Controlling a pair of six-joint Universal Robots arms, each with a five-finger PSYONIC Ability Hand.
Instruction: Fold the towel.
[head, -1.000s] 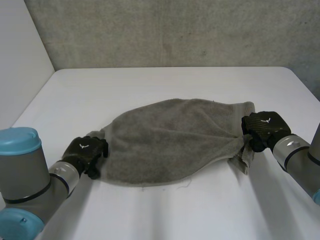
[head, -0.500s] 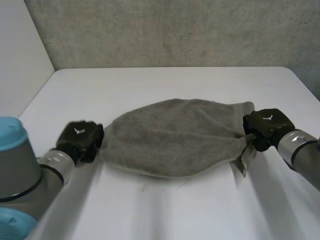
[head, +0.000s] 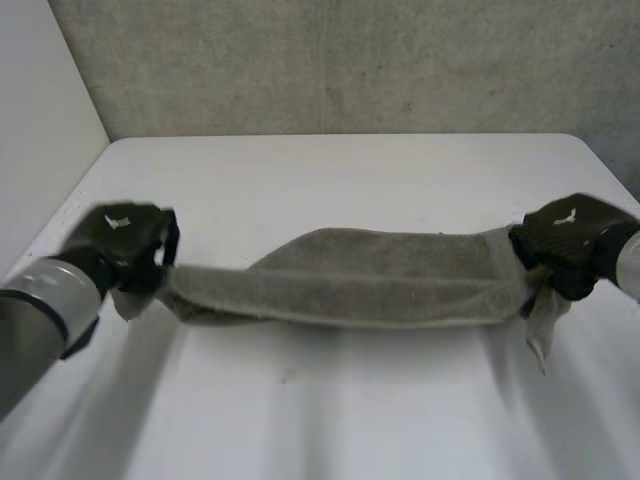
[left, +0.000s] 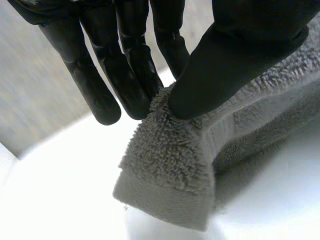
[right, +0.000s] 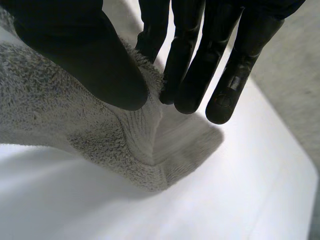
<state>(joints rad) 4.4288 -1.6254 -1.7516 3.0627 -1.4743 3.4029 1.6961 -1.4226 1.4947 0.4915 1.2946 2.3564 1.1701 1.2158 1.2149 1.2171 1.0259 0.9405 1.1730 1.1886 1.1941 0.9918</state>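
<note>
The grey towel (head: 350, 285) hangs in a long, narrow band between the two hands, bunched lengthwise and sagging a little in the middle. It runs across the near half of the white table (head: 330, 170) and appears to be raised off it, with a shadow lying below.

The left hand (head: 125, 240) has the towel's left end. In the left wrist view its thumb (left: 220, 65) presses down on the terry just behind a hemmed corner, pinching the cloth against the fingers (left: 100, 75), which reach out nearly straight behind it.

The right hand (head: 570, 235) holds the other end in much the same way. Its thumb (right: 85, 55) is on top and the fingers (right: 190, 65) are behind the fold. A loose corner (head: 540, 330) dangles below that hand towards the table.

Around the towel the tabletop is smooth and bright. Its far edge meets a rough grey wall (head: 350, 60) that looks like concrete, and a plain white wall (head: 40, 130) closes in the left side. Each grey forearm comes in from its own near corner.
</note>
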